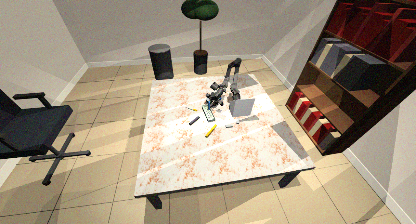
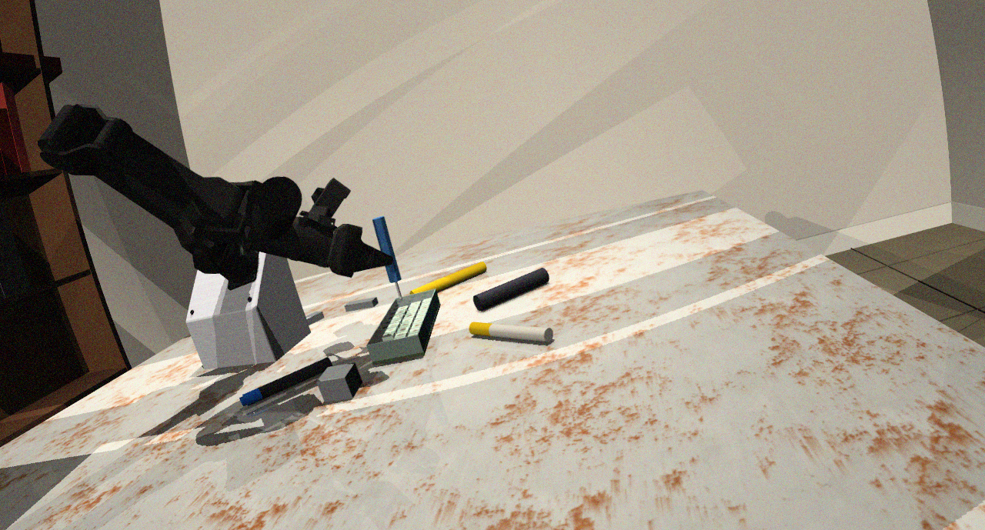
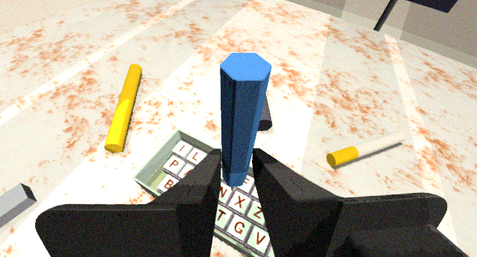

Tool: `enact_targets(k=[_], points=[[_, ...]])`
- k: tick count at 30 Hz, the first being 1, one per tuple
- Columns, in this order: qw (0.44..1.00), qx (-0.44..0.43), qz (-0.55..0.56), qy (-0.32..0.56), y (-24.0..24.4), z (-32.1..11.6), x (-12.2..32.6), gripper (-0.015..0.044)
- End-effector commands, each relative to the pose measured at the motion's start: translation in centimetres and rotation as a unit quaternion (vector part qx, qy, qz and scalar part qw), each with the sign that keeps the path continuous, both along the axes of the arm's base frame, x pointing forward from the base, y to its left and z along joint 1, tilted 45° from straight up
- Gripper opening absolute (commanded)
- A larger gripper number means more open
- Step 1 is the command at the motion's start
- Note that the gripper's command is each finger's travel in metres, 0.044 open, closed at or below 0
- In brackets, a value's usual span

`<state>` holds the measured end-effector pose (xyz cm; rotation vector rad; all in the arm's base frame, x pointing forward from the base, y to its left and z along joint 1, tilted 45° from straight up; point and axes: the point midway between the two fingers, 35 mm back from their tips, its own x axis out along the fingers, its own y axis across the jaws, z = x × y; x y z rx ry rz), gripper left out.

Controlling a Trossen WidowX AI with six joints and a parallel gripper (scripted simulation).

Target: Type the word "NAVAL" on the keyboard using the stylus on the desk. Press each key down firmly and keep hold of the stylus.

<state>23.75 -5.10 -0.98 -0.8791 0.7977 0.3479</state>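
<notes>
Stylus (image 1: 209,105) (image 2: 384,245) (image 3: 243,115) first, from the top view: it stands as a small blue upright near the middle of the frame, at the upper end of the keyboard (image 1: 208,113) (image 2: 407,322) (image 3: 239,227). My claw (image 1: 210,105) (image 2: 390,259) (image 3: 236,155) reaches it from the upper right, over the counter (image 1: 174,164) (image 2: 619,403) (image 3: 186,82).

In the exterior view, left of centre, I have the stylus grasped and leaning slightly, its thin tip pointing down at the far side of the keyboard. Whether the tip touches a key I cannot tell. The yellow rod (image 1: 211,130) (image 2: 451,278) (image 3: 124,108) lies behind, apart from my work.

In the wrist view, the blue shaft rises between my fingers at the centre of the frame. Its lower end shows close to N and X, with T, G and V below. A is partly hidden behind the finger at the left; L shows just above it.

I judge the typing to be in hand, probably with N as the target, though I cannot tell which letters are already entered. If N is due, I need to centre the tip on it, clear of X, then press firmly straight down and lift before heading for A. A slanted push could twist the shaft in my grasp.
</notes>
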Motion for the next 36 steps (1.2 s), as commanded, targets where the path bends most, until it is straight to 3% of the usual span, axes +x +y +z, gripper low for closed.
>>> enact_targets(k=[1,17,36], points=[[1.0,0.001,-0.001,0.003,0.9,-0.9,0.0,0.0],[1.0,0.002,-0.002,-0.006,4.2,-3.2,-0.2,0.0],[1.0,0.002,-0.002,-0.005,2.8,-4.6,-0.3,0.0]])
